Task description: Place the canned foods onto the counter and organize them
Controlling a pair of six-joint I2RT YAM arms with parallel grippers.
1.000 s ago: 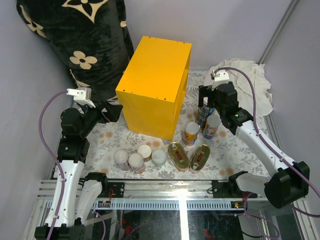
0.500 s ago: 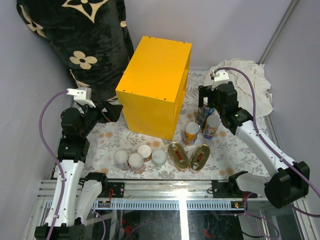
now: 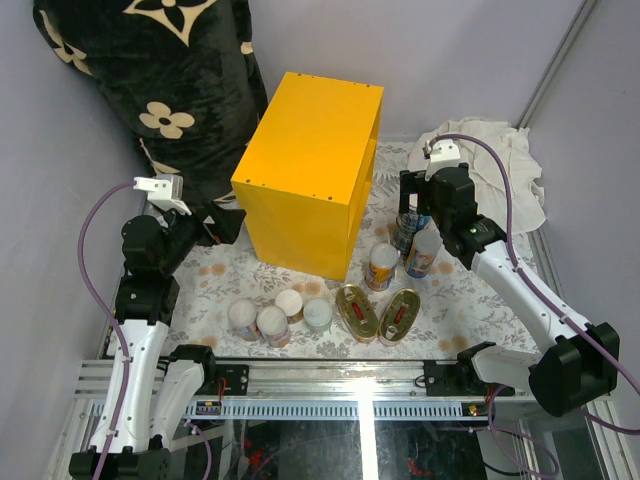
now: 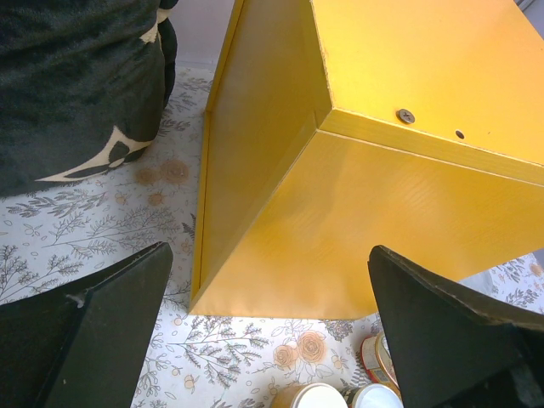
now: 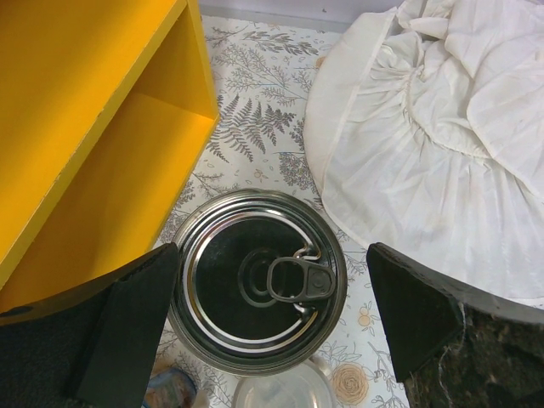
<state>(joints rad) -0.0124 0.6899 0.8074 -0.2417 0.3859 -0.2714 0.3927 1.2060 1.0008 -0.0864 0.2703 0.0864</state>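
Straddling shiny round ring-pull can (image 5: 257, 280)

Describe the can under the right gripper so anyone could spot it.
Find the yellow cabinet; three cans stand by its open right side. It is the tall can farthest back, nearest the white cloth. It alone sits under the right gripper, silver pull-tab top showing.

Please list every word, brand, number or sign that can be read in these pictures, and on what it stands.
No text can be read.
Labels of the standing cans: coloured print, too small and blurred.
Silver can top: pull ring only, no lettering visible.
Yellow cabinet: no writing.
Black blanket: flower pattern only, no words.
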